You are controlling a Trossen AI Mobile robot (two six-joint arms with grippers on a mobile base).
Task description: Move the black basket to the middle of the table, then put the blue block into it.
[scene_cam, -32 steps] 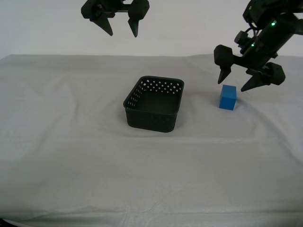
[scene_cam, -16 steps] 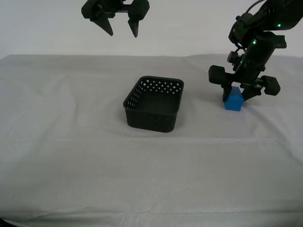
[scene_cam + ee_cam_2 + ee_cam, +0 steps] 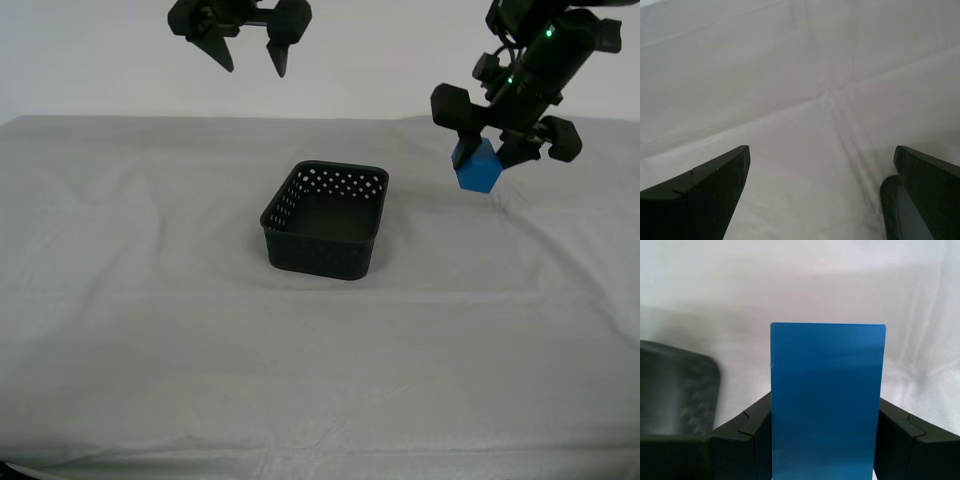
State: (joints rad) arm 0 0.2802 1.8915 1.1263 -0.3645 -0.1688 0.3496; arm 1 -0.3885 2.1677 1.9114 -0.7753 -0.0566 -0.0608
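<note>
The black basket [image 3: 325, 218] stands upright near the middle of the table [image 3: 150, 300], empty; a blurred corner of it shows in the first wrist view [image 3: 677, 390]. My first gripper [image 3: 487, 158] is shut on the blue block [image 3: 478, 166] and holds it above the cloth at the exterior view's right of the basket. In the first wrist view the block [image 3: 827, 400] fills the gap between the fingers [image 3: 737, 440]. My second gripper [image 3: 248, 57] hangs open and empty high above the table's far side; its wrist view shows only bare cloth [image 3: 805, 100] between its fingers [image 3: 700, 200].
The wrinkled grey-white cloth covers the whole table. Its front edge [image 3: 320, 455] runs along the bottom of the exterior view. A plain pale wall [image 3: 380, 60] stands behind the table.
My first gripper came down over the blue block, shut on it and lifted it off the cloth. My second gripper and the basket have not moved.
</note>
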